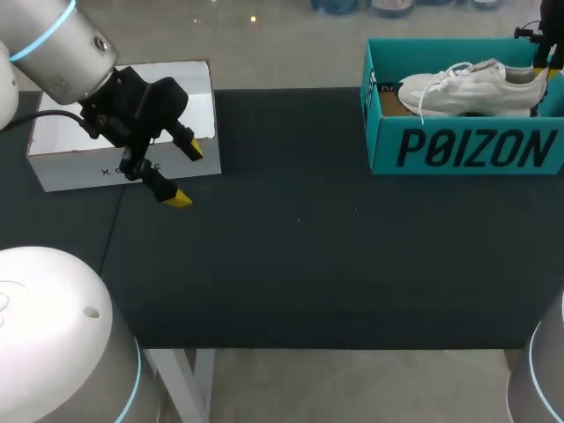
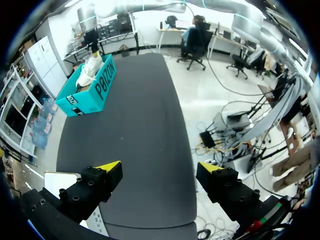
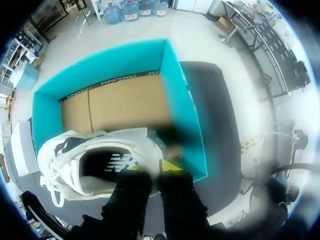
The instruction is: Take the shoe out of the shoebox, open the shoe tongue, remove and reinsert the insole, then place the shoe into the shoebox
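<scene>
Our left gripper (image 1: 185, 174) hangs wide open, holding nothing, above the near edge of a white box (image 1: 70, 141) at the table's (image 1: 308, 264) left side. The teal shoebox (image 1: 467, 150) sits at the far right corner of the table with the white shoe (image 1: 467, 86) inside, toe toward the middle. Our right gripper (image 3: 152, 169) is down at the shoe's heel, one finger inside the opening and one outside, pinched closed on the heel collar.
</scene>
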Motion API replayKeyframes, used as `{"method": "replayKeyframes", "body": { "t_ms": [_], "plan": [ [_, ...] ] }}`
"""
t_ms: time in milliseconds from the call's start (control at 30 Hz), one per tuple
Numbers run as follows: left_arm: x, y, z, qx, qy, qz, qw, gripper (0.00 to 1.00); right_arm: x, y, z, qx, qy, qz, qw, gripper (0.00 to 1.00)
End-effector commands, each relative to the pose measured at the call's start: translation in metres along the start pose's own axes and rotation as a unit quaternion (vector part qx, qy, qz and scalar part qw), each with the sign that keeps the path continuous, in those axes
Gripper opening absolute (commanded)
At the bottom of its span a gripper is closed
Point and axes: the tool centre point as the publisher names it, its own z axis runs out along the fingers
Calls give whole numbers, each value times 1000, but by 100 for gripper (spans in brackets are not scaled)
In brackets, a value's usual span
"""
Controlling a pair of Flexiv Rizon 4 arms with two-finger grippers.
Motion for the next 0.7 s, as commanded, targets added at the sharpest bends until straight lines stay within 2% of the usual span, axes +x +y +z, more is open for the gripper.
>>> {"method": "replayKeyframes", "body": {
  "t_ms": [33,167,300,533,700],
  "plan": [
    [-1,0,0,-1,1,0,1000,100,10,5,20,13,-13,-4,1000,0],
    [-1,0,0,-1,1,0,1000,100,13,2,28,23,-16,-11,1000,0],
    [-1,0,0,-1,1,0,1000,100,11,-1,24,20,-14,-10,1000,0],
    [-1,0,0,-1,1,0,1000,100,7,-1,0,4,-3,-6,1000,0],
    [-1,0,0,-1,1,0,1000,100,5,7,-24,-16,2,-2,1000,0]
  ]
}}
